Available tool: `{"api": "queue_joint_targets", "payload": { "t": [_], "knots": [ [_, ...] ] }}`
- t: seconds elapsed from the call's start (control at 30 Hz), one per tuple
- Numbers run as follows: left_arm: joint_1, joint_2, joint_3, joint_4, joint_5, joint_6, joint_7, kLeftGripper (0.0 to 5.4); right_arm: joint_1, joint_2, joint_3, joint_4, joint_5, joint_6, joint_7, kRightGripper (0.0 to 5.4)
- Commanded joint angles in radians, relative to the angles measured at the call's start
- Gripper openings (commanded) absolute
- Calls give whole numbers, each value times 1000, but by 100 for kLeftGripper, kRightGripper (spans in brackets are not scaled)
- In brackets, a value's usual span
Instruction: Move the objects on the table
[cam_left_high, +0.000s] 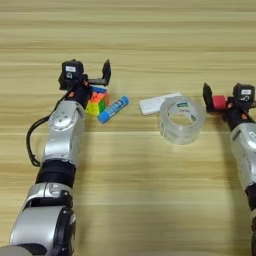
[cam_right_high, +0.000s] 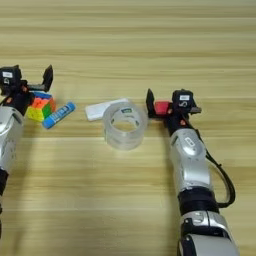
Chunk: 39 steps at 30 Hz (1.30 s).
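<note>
The multicoloured puzzle cube (cam_left_high: 97, 100) rests on the table (cam_left_high: 130, 45), just under my left gripper (cam_left_high: 93, 79), which is open with one black finger (cam_left_high: 106, 72) raised past the cube's far right corner. Beside the cube a blue glue stick (cam_left_high: 113, 109) lies slanted. A flat white stick (cam_left_high: 157, 103) lies behind the clear tape roll (cam_left_high: 182, 120). Right of the roll, my right gripper (cam_right_high: 161, 105) is open beside the small red cube (cam_right_high: 162, 109), low over the table.
Both silver forearms reach in from the near edge, the left arm (cam_left_high: 62, 145) on the left and the right arm (cam_right_high: 190, 160) on the right. A black cable (cam_left_high: 34, 142) loops beside the left arm.
</note>
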Motion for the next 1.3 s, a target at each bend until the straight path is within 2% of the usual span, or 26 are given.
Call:
{"api": "queue_joint_targets", "payload": {
  "t": [0.03, 0.13, 0.27, 0.53, 0.67, 0.8, 1.3],
  "knots": [
    [-10, 1, -16, -1, 25, -14, 13, 540, 36, -14, 14, -120, -2, 74, 0, 538],
    [-8, -5, -22, -6, 26, -15, 20, 540, 62, -31, 15, -213, 7, 145, 5, 538],
    [-4, -9, -32, -16, 27, -17, 30, 540, 101, -49, 18, -369, 53, 288, 28, 538],
    [6, -26, -48, -46, 39, -13, 51, 540, 168, -88, -2, -643, 238, 682, 71, 538],
    [14, -35, -50, -61, 40, -7, 55, 540, 175, -96, 2, -699, 316, 821, 88, 538],
    [19, -40, -52, -71, 41, -3, 58, 540, 177, -106, 9, -696, 327, 878, 93, 538],
    [27, -41, -56, -87, 37, 7, 58, 540, 156, -84, 20, -571, 318, 898, 91, 538]
  ]
}}
